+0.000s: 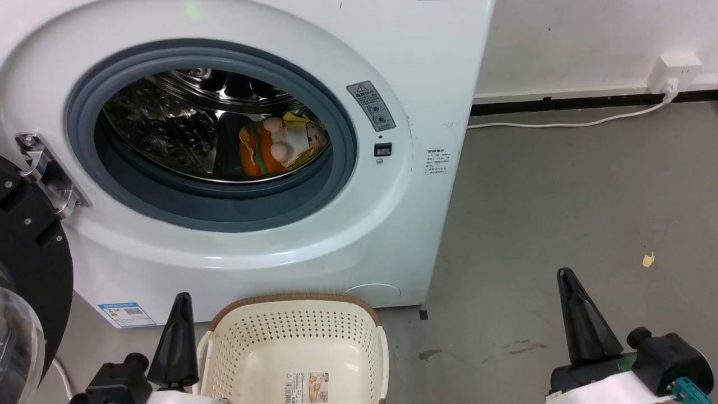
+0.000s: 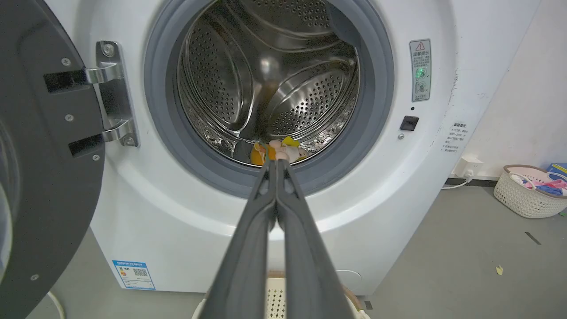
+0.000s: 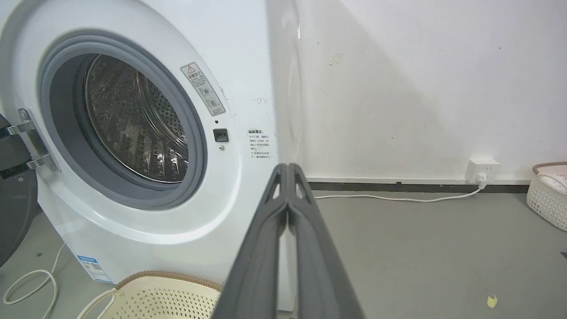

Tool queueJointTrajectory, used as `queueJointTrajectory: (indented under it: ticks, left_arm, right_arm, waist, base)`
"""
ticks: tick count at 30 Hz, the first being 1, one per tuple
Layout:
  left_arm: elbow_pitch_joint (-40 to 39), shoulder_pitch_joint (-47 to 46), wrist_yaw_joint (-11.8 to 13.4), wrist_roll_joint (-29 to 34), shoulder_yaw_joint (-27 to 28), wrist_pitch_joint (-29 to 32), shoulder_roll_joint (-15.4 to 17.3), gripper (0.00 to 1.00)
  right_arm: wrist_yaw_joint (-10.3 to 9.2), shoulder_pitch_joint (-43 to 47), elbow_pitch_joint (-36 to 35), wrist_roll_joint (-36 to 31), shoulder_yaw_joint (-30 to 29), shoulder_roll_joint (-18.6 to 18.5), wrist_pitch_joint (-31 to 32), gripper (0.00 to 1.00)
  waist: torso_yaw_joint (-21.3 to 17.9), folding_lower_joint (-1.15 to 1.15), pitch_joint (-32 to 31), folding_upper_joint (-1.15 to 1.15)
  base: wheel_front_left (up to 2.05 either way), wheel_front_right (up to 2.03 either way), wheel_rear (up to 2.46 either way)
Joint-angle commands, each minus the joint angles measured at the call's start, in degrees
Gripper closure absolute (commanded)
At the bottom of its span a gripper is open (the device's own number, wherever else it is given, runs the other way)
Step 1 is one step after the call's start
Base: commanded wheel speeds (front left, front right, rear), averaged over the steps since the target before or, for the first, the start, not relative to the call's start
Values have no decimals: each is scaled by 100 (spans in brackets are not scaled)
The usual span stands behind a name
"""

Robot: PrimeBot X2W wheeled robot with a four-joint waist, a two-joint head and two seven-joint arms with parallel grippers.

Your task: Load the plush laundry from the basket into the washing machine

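The plush laundry [image 1: 277,145] lies inside the steel drum of the washing machine [image 1: 314,241], near the front lip of the grey gasket; its yellow hood, peach parts and orange-and-green hamburger show. In the left wrist view the plush laundry [image 2: 278,152] peeks just above my fingertips. The cream basket [image 1: 294,342] stands on the floor before the washer with just a label sticker on its bottom. My left gripper [image 1: 180,303] is shut and holds nothing, left of the basket. My right gripper [image 1: 567,279] is shut too, over bare floor at the lower right.
The washer's black-rimmed door [image 1: 28,269] hangs open at the far left on its steel hinge [image 1: 47,174]. A white cable [image 1: 561,122] runs along the wall to a socket [image 1: 676,73]. Another white basket [image 2: 529,190] with clothes sits on the grey floor to the right.
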Motion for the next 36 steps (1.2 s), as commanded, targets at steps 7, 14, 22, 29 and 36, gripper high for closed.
queueJointTrajectory:
  ticks: [7, 14, 22, 29, 36]
  left_arm:
    - [4, -58, 37, 105, -27, 102, 1, 100]
    - [7, -88, 56, 163, -48, 184, 1, 100]
    - [10, -122, 77, 228, -72, 277, 1, 100]
    - [13, -152, 96, 286, -92, 359, 1, 100]
    - [16, -181, 115, 343, -113, 441, 1, 100]
  right_arm:
    - [-1, -34, 24, -71, -20, 0, 100, 100]
    - [-1, -51, 36, -111, -33, 0, 182, 100]
    - [-1, -71, 50, -157, -49, 0, 276, 100]
    - [-2, -88, 62, -197, -62, 0, 358, 100]
    - [-2, -105, 74, -237, -75, 0, 440, 100]
  waist:
    - [5, 0, -17, 0]
    - [9, 0, -33, 0]
    - [14, 0, -52, 0]
    - [18, 0, -68, 0]
    - [22, 0, -84, 0]
  base:
    - [0, 0, 0]
    - [0, 0, 0]
    - [0, 0, 0]
    - [0, 0, 0]
    - [0, 0, 0]
